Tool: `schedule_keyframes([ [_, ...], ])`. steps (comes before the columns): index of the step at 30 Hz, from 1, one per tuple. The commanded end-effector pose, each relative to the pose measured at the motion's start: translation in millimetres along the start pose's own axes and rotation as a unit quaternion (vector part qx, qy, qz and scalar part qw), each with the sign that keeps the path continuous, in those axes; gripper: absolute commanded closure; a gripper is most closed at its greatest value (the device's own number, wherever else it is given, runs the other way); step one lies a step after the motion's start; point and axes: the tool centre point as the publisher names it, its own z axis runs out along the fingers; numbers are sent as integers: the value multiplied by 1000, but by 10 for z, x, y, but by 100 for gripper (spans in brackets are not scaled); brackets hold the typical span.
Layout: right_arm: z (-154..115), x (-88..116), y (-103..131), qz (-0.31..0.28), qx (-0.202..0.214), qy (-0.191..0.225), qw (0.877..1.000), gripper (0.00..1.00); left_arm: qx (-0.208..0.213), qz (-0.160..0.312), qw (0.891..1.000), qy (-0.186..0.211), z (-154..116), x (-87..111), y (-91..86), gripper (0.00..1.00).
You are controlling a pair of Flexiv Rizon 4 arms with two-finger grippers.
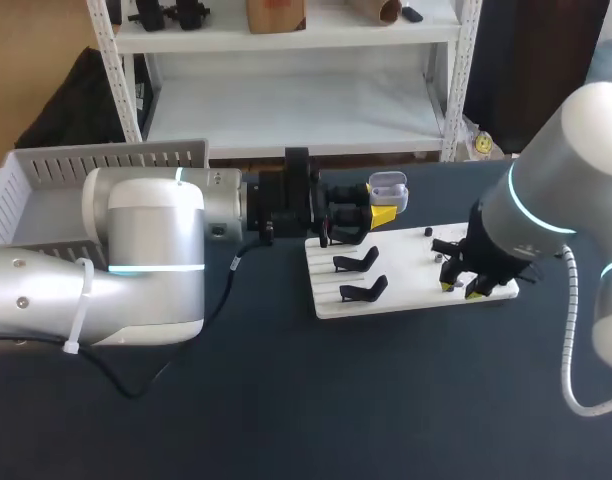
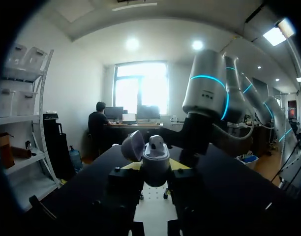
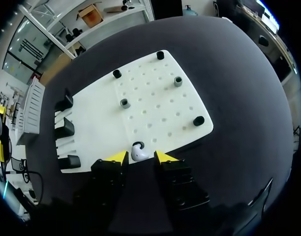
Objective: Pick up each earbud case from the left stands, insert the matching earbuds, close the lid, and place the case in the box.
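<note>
While my left gripper clamps the open earbud case over the white board's 11 o'clock edge, my right gripper straddles a loose earbud near its 4 o'clock corner, jaws apart. The insertion step is in hand, so next I should pinch gently and lift straight.

No text, label, number or sign can be read (neither on the white board nor on the earbud case).

White board: wide gaps between pegs — black stands line left edge, left arm overhanging rear one.
</note>
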Motion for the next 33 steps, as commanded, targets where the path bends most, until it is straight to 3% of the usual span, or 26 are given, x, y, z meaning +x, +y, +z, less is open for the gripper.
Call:
schedule_keyframes([
  [1,19,-25,28,-9,2,2,1000,69,-1,0,1000,-1,5,3,1,100],
  [14,28,-34,43,-16,5,4,1000,80,-1,0,1000,-1,5,3,1,100],
  [17,36,-30,45,-16,7,4,1000,89,-1,0,1000,-1,5,3,1,100],
  [19,38,-29,47,-15,7,4,1000,100,-1,0,1000,-1,5,3,1,100],
  [24,-11,-41,70,-6,6,1,1000,100,-1,0,1000,-1,5,3,1,100],
  [33,-327,-20,172,-10,12,-1,1000,100,-1,0,1000,-1,5,3,1,100],
])
